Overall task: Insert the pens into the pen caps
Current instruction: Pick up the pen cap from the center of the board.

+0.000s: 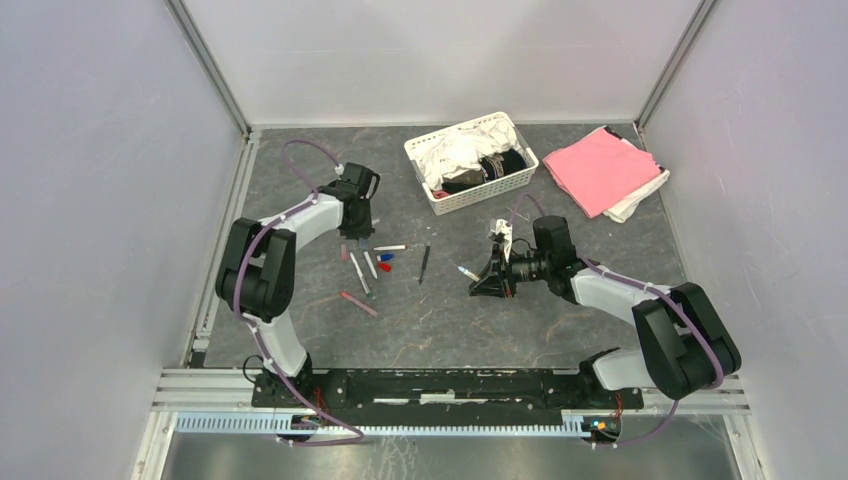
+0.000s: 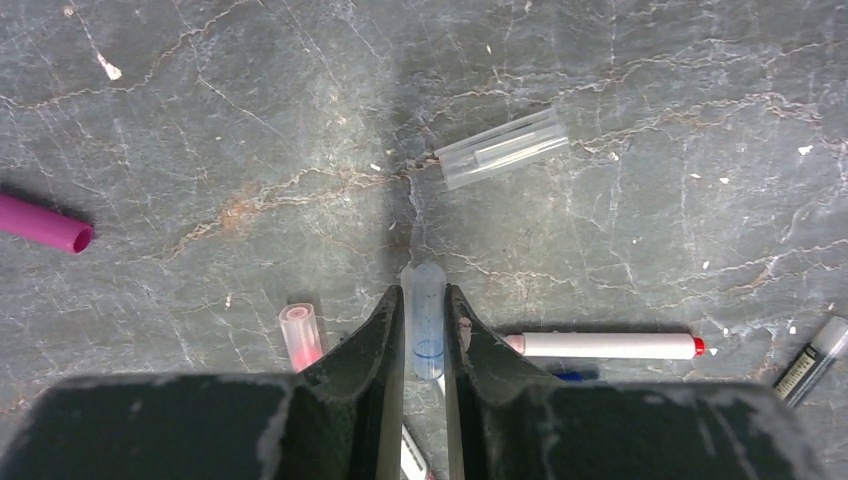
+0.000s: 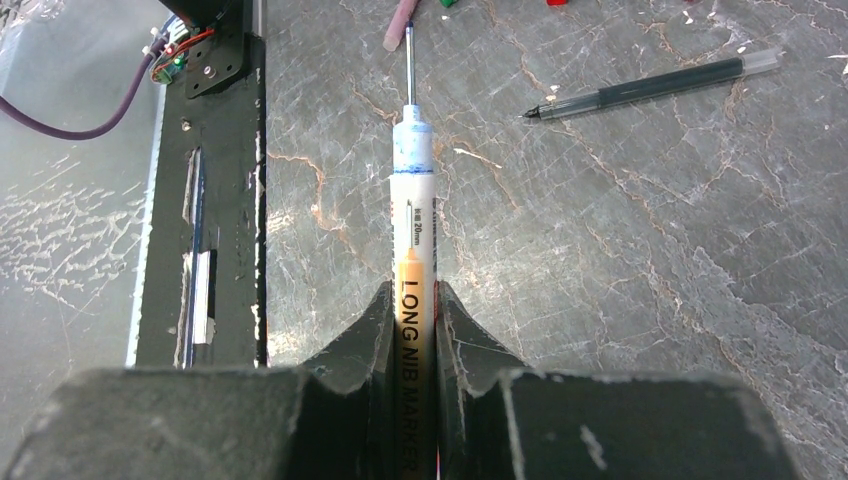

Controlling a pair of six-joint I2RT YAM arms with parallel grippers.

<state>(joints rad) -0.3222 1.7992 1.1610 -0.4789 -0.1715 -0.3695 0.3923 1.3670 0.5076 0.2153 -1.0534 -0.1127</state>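
1. Left gripper (image 2: pixel 425 296) is pinched on a short translucent, blue-tinted plastic pen cap (image 2: pixel 427 318), left of and nearer than the white slatted plastic basket (image 1: pixel 470 165).
2. Right gripper (image 3: pixel 413 300) is clamped on a white long-nib marker pen (image 3: pixel 412 210), directly nearer than the basket, with the thin nib protruding.
3. Loose pens (image 1: pixel 369 264) and the red and blue caps (image 1: pixel 385 266) lie near-left of the basket.

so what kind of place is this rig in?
Probably a lab test cell, not a real workplace: plain white panels on an aluminium frame, two arms bolted to a base rail, and staged props, loose pens and a basket of clothes.
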